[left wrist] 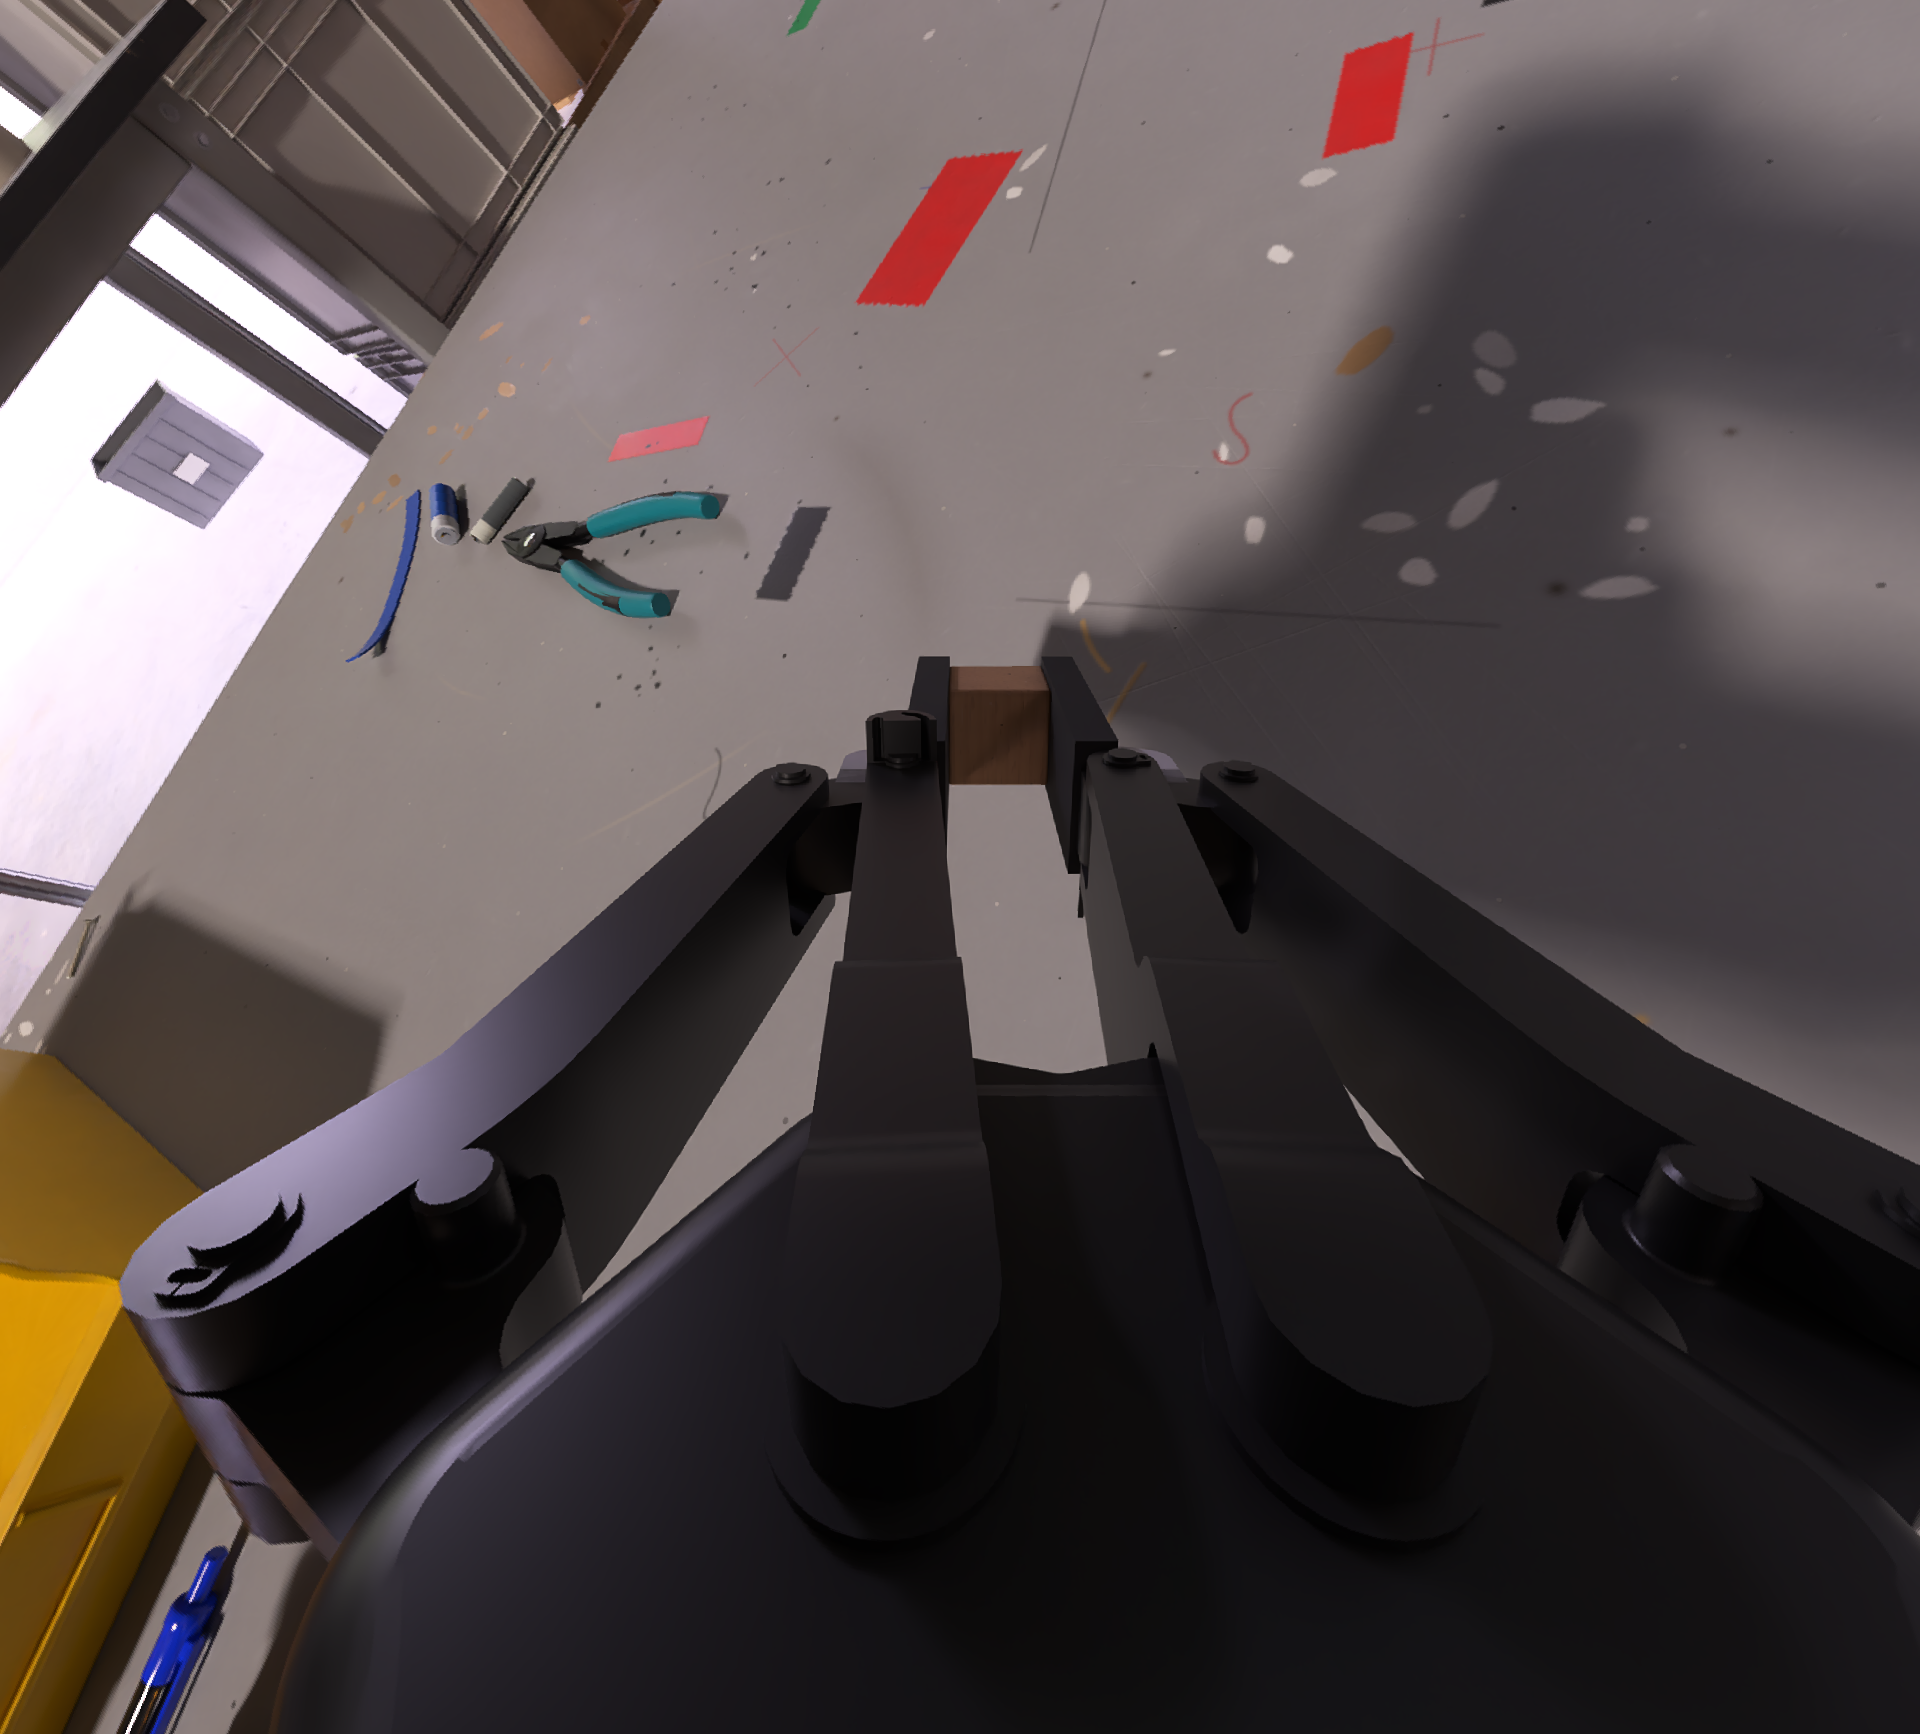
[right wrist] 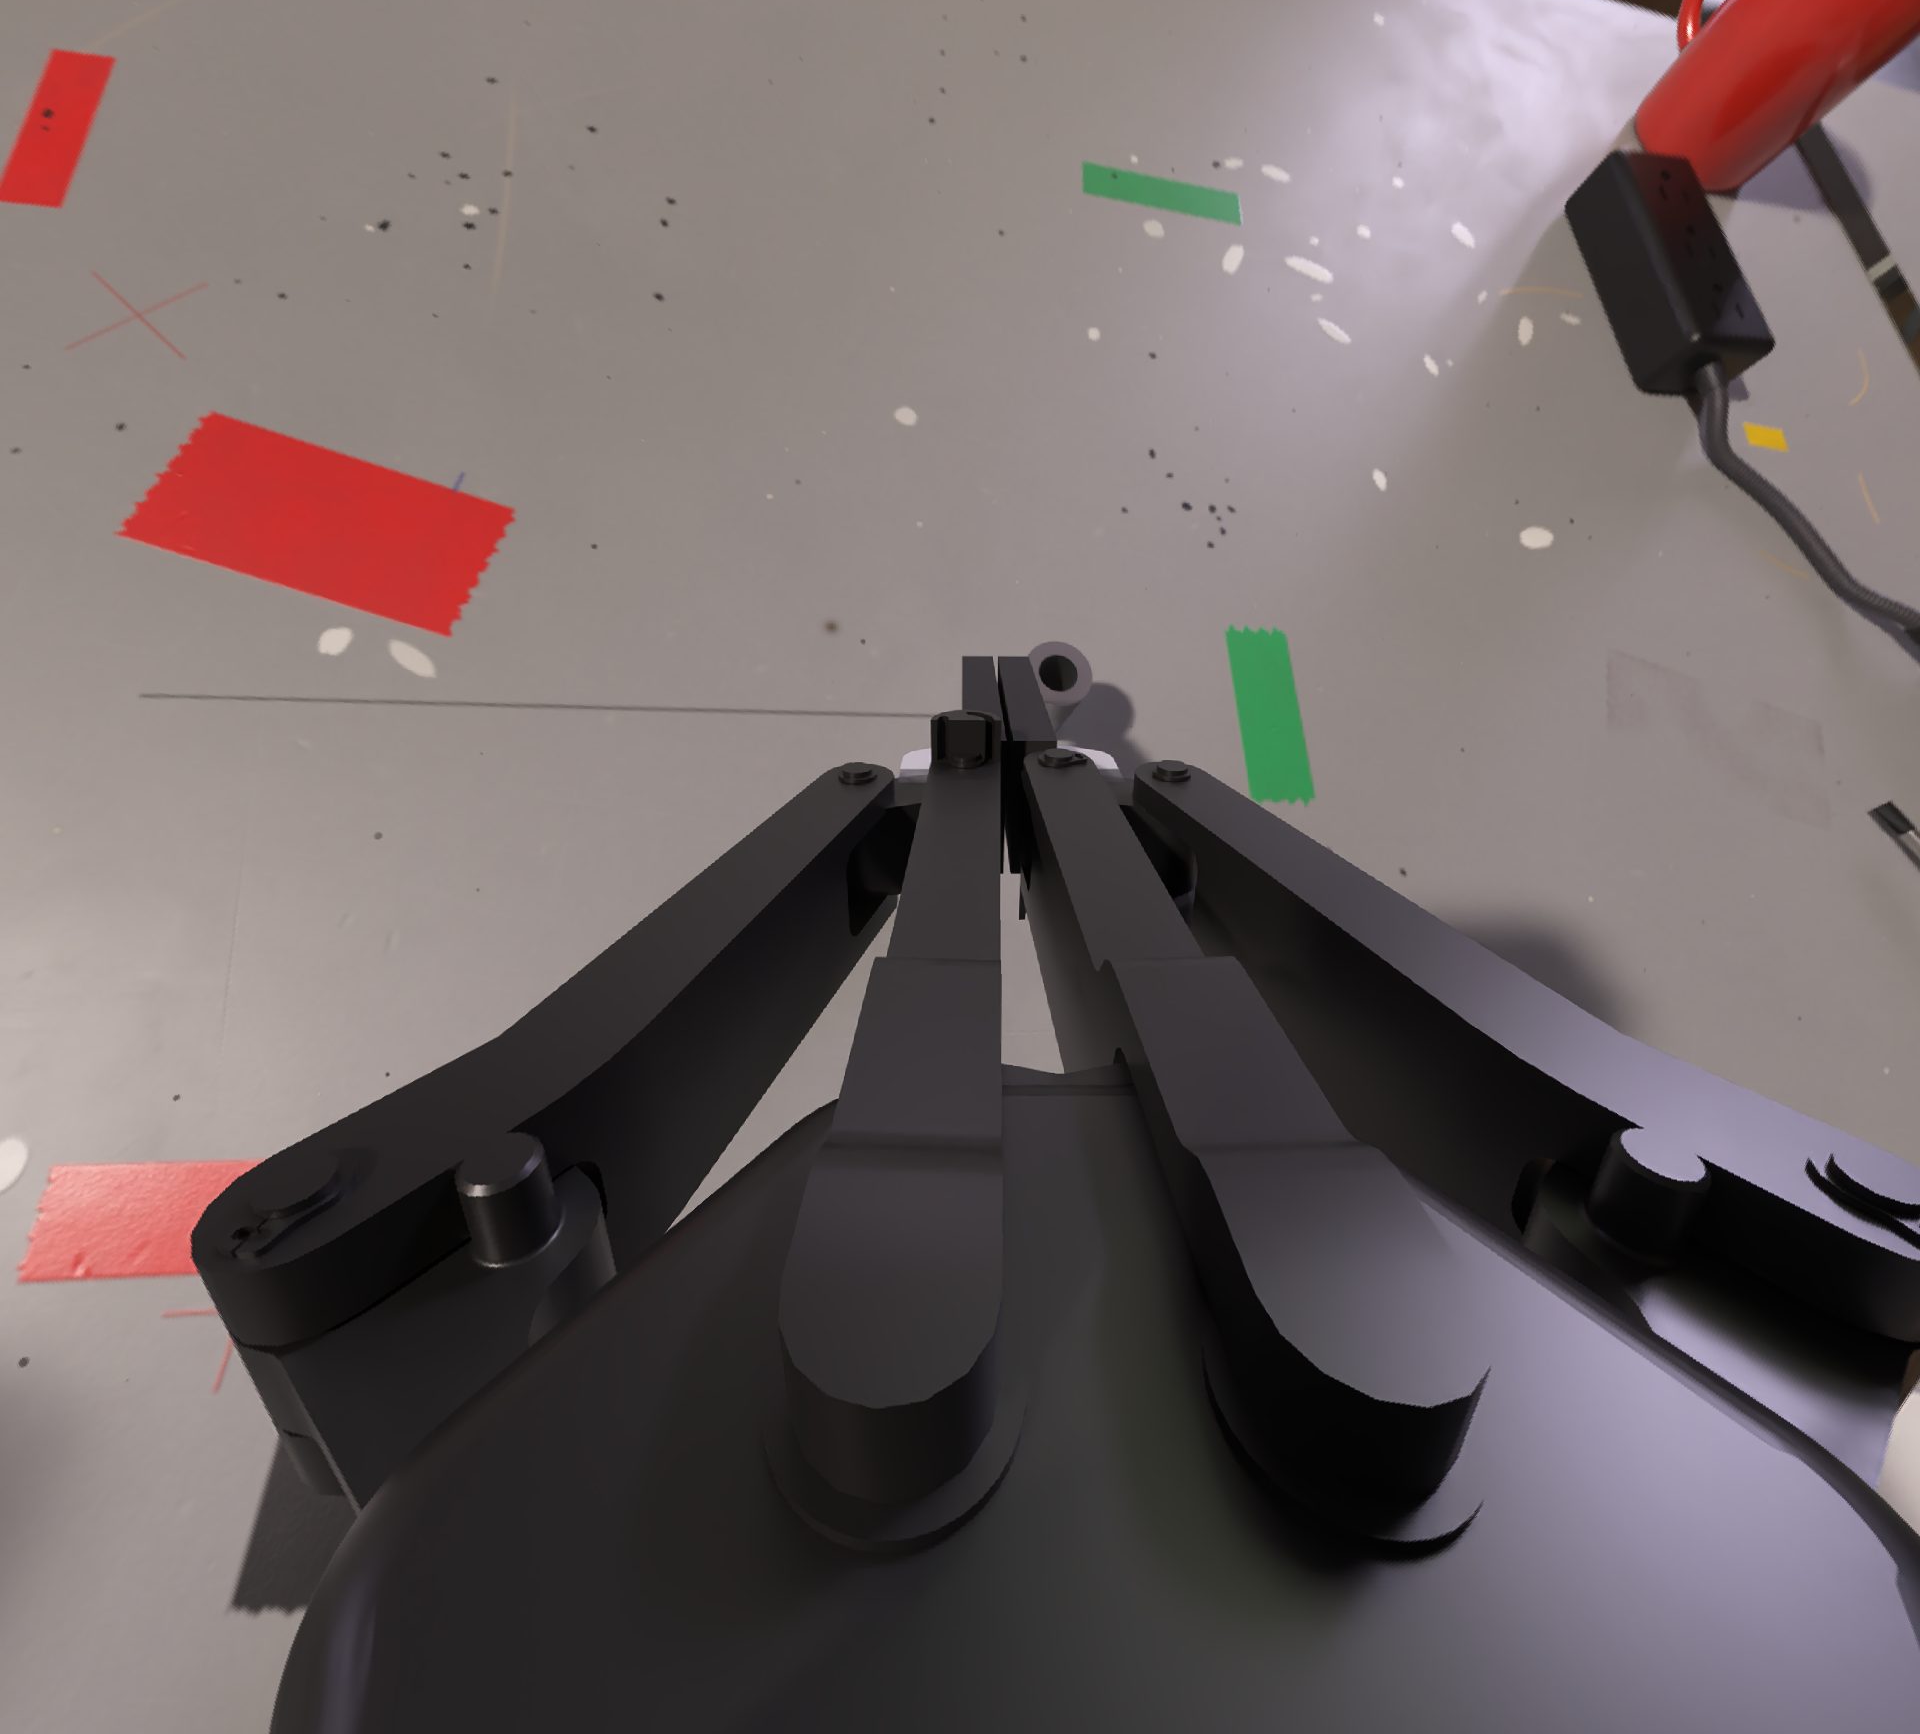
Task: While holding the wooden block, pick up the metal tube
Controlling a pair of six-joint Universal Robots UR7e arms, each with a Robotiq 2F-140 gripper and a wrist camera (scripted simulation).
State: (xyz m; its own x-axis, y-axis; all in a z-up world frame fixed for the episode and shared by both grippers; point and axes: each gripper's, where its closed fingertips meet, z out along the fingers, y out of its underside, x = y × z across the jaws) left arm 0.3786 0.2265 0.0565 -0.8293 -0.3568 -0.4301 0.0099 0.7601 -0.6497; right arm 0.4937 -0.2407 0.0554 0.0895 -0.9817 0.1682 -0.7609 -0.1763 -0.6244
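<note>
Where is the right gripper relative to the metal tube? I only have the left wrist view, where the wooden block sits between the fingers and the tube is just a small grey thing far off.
Observer: In the right wrist view, the right gripper has its tips at the metal tube. The tube stands upright just outside the fingertips, not between them.
Operator: Are the jaws open for it?
Observer: No, they are shut together with nothing between them.
Operator: Anything close to the tube that could get in the way?
Observer: Only a green tape strip, which lies flat on the side of the tube away from the fingers.
</note>
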